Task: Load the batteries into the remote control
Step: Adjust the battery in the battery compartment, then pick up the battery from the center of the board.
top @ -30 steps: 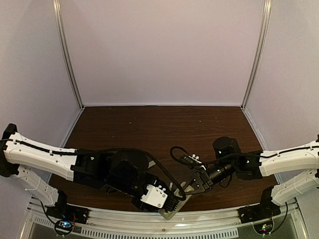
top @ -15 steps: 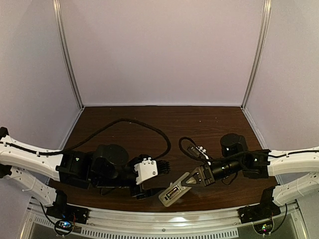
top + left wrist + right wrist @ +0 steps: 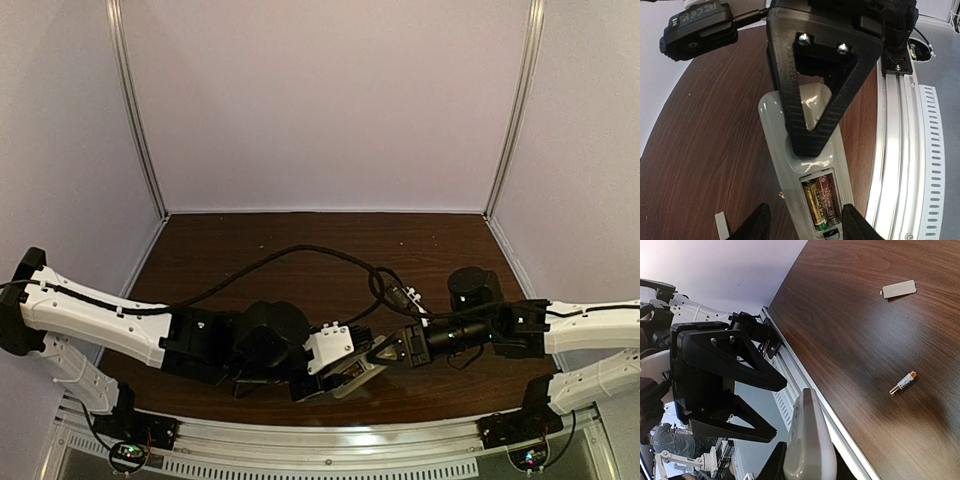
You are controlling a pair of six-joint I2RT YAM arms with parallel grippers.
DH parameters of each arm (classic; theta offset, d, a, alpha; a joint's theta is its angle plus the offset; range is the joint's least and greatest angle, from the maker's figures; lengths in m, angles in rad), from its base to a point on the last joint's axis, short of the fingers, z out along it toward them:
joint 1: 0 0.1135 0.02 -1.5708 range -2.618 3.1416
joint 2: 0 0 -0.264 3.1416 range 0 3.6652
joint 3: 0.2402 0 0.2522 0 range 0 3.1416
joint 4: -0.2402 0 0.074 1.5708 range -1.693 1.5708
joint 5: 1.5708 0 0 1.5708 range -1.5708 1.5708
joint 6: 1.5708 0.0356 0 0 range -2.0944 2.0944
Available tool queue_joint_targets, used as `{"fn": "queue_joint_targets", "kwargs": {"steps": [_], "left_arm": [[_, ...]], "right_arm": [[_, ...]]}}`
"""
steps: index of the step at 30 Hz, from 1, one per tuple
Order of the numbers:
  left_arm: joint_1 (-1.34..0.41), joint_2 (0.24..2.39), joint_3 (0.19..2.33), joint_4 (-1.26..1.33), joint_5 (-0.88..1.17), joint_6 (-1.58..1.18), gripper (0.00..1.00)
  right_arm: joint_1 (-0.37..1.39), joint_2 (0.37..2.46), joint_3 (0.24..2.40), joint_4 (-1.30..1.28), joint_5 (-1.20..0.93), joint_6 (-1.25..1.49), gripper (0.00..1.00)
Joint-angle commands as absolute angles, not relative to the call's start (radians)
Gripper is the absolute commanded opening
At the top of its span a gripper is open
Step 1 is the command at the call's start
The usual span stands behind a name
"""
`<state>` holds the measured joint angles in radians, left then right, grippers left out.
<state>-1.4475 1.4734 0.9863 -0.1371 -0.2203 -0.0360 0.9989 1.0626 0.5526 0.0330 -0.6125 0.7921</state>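
Remote control [image 3: 774,120] hung over the surface's [image 3: 855,330] near edge, clamped in the right jaws. The left jaws stood apart astride its compartment [image 3: 836,196] end, its long axis running straight away from them. Inside that open compartment two batteries [image 3: 812,202] lay lengthwise; another battery [image 3: 902,383] lay loose on the surface, well apart.

- Your arms [image 3: 90,312] have white shells and black joints [image 3: 270,335], beyond the rail [image 3: 400,445].
- A black cable [image 3: 310,248] loops between them.
- Silver screws [image 3: 802,39] dot black triangular fingers [image 3: 787,90].
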Motion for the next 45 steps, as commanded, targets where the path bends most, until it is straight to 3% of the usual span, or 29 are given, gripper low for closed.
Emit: {"fn": "queue_joint_targets", "kwargs": {"steps": [1,19,20,25,33,40,45], "left_arm": [[-1.441,1.494,1.019,-0.131,-0.238,-0.059,0.49],[-1.428,1.564,1.064,-0.168,-0.307,-0.042,0.27],[-1.427,1.564,1.066,-0.165,-0.312,-0.040,0.28],[-1.425,1.523,1.043,-0.104,-0.278,-0.047,0.63],[-1.389,1.249,0.846,0.090,-0.341,-0.148,0.97],[-1.371,1.294,0.763,0.079,-0.331,-0.305,0.97],[-1.370,1.388,0.771,0.072,-0.259,-0.319,0.89]], "right_arm": [[0.995,1.030,0.571,0.042,-0.594,0.798,0.00],[0.993,0.995,0.543,0.061,-0.605,0.849,0.00],[0.993,0.993,0.540,0.061,-0.599,0.852,0.00],[0.947,0.984,0.493,0.069,-0.572,0.887,0.00],[0.716,0.886,0.451,-0.047,-0.583,0.827,0.00],[0.632,0.809,0.432,-0.045,-0.663,0.771,0.00],[0.629,0.740,0.427,-0.085,-0.660,0.707,0.00]]}}
